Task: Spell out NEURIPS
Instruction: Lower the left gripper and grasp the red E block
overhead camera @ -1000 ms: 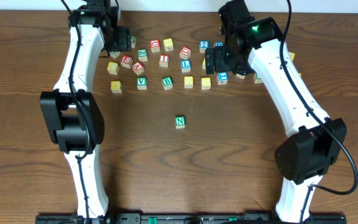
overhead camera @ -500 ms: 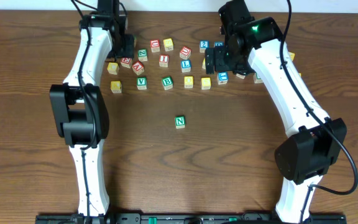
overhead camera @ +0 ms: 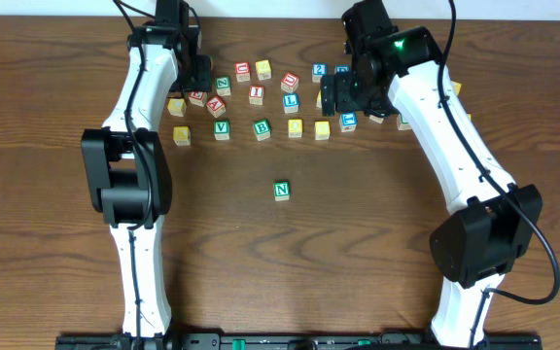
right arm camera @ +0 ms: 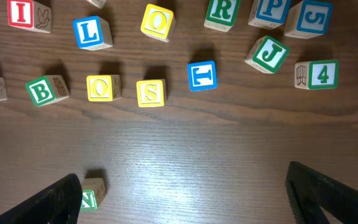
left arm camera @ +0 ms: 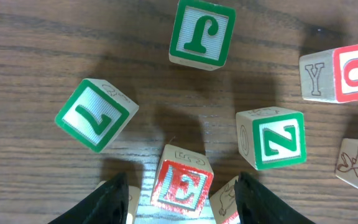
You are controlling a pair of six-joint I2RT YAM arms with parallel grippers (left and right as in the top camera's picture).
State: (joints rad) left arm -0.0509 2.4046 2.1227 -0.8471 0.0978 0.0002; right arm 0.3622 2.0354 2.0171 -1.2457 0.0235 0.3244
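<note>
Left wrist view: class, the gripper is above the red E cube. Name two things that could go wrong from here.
1. A picture-faced cube crowds the red E cube on one side, seemingly below the left gripper's part-open jaws. Closing could pinch both or shove one away.
2. The E sits slightly skewed to the fingers, so it may twist or slip when squeezed.

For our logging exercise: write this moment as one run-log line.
left pincer: part open, above E | right pincer: open, empty | N: standing alone
</note>
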